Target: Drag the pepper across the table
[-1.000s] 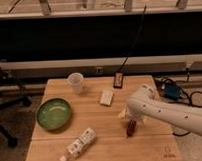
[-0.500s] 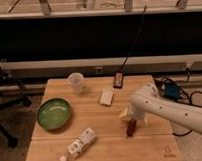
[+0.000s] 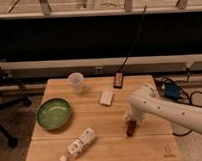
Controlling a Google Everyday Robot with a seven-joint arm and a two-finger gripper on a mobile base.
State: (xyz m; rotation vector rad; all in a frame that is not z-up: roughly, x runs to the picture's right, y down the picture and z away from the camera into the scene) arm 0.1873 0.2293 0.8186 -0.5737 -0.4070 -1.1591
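Observation:
The pepper (image 3: 130,128) is a small dark red-brown piece lying on the light wooden table (image 3: 102,145), right of centre near the front. My gripper (image 3: 129,121) hangs from the white arm that comes in from the right and sits right over the pepper's upper end, touching or nearly touching it. Part of the pepper is hidden under the gripper.
A green bowl (image 3: 54,113) sits at the left. A white cup (image 3: 75,82) stands at the back left. A white packet (image 3: 106,97) lies mid-table. A black-and-red device (image 3: 118,80) lies at the back. A white bottle (image 3: 79,144) lies on its side at the front.
The arm and gripper have shifted slightly, staying over the pepper. The pepper stays at about the same spot.

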